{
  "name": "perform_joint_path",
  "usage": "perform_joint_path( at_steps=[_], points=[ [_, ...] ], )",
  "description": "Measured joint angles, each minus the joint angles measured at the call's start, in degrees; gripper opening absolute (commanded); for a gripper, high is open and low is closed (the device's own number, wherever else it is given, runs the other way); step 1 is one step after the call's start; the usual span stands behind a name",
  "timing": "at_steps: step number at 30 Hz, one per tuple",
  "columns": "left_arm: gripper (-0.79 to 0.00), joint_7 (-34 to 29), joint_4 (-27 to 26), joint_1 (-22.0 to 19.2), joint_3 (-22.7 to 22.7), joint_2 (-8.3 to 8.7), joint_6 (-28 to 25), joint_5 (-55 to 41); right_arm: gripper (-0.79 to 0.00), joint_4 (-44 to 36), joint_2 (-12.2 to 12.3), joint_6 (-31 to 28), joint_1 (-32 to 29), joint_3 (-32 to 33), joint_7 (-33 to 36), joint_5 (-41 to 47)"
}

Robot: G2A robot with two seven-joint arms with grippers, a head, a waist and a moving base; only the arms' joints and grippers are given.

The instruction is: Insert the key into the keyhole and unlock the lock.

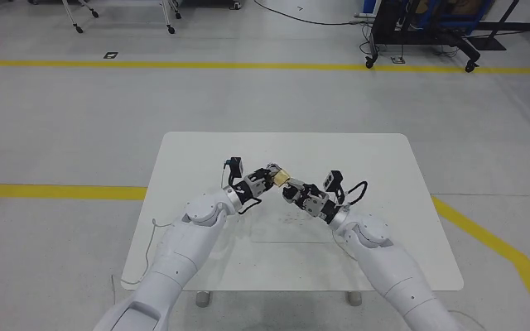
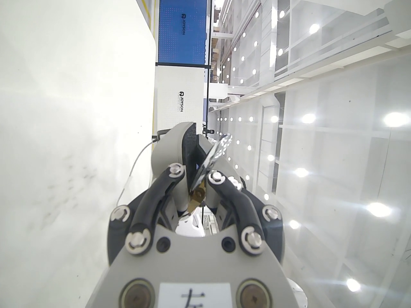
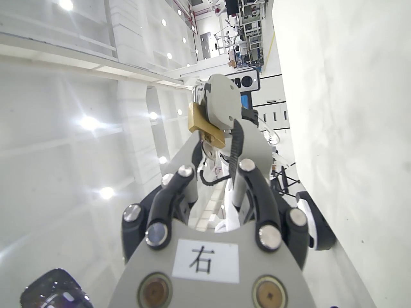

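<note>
Now left hand [image 1: 267,179] pinches the silvery key; right hand opens by the blocky brass lock [image 1: 281,176].

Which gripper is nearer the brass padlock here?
Left. The left gripper grips the key at the padlock's end face; the right gripper is just off the padlock, opening.

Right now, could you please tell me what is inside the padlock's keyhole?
A key meets the brass padlock at its keyhole face, between the fingers of the left gripper. Its blade is covered, so how deep it sits cannot be seen.
</note>
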Motion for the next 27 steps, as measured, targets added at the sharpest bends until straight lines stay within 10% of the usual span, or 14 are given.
perform_joint_path(
  at_steps=[11, 25, 27],
  points=[
    [-0.785, -1.77, -0.80, -0.90, 1.89, 0.37, 4.49, 6.53, 0.000, -11.52, 3.45, -6.30, -6.65, 11.92, -6.95, -19.70],
    [-0.785, -1.04, -3.31, -3.48, 12.21, -0.10, 21.09, 29.01, 0.000, -22.63, 4.96, -6.44, -13.42, 20.80, -17.66, -34.80],
    [-0.329, -1.70, -3.39, -3.86, 13.07, -0.28, 23.11, 30.14, 0.000, -22.63, 4.96, -6.45, -13.42, 20.80, -17.66, -34.80]
  ],
)
